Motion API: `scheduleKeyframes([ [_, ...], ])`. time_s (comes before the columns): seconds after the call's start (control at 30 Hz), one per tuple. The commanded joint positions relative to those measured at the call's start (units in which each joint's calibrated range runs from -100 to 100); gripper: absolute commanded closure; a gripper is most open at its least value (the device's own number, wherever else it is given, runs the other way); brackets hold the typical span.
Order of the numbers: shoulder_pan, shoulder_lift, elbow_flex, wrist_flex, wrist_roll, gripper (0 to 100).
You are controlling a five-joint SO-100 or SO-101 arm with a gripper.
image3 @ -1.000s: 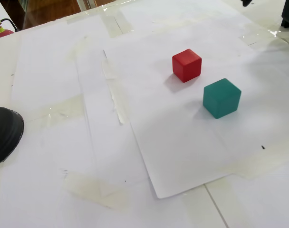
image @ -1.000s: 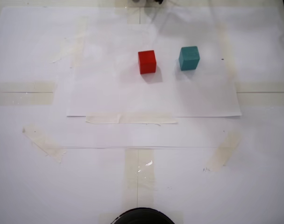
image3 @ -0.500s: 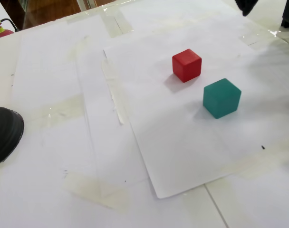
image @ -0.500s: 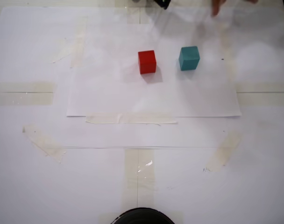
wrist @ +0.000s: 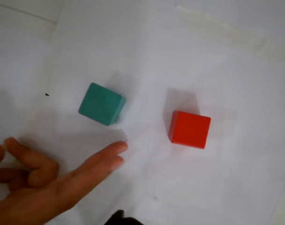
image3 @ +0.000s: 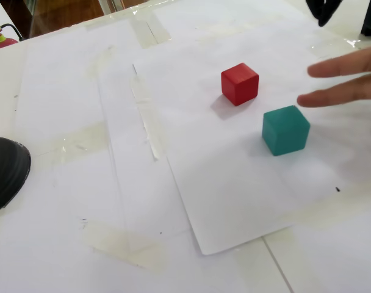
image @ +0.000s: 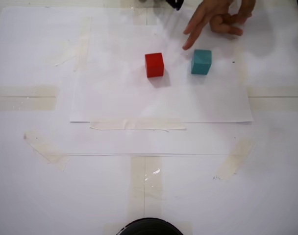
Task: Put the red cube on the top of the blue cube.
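The red cube (image: 154, 65) (wrist: 190, 129) (image3: 239, 83) rests on a white paper sheet (image: 159, 105). The blue cube (image: 201, 61) (wrist: 101, 103) (image3: 285, 130), teal in colour, sits on the same sheet about a cube's width from the red one. Neither cube is held. Of my gripper only a dark sliver (wrist: 120, 218) shows at the bottom edge of the wrist view, and a dark tip (image3: 323, 10) at the top right of a fixed view, well above and away from both cubes. Its jaws are only partly visible.
A person's hand (image: 215, 19) (wrist: 48, 187) (image3: 341, 79) reaches in beside the blue cube, fingers stretched toward the gap between the cubes. Tape strips (image: 139, 125) hold the paper down. A black round object (image3: 5, 171) (image: 149, 227) sits at the table edge.
A hand has come in from the far side and now hovers next to the blue cube, which has shifted slightly. The red cube has not moved.
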Motion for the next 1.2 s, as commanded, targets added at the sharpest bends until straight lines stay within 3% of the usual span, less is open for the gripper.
scheduleKeyframes([
  [0.0,0.8,-0.3,-3.5,-0.3,0.3,99],
  [0.67,2.5,2.8,-3.0,-3.1,1.5,98],
  [0.93,6.1,16.1,-7.5,-10.5,5.2,87],
  [1.17,5.5,18.6,-10.4,-13.8,4.4,73],
])
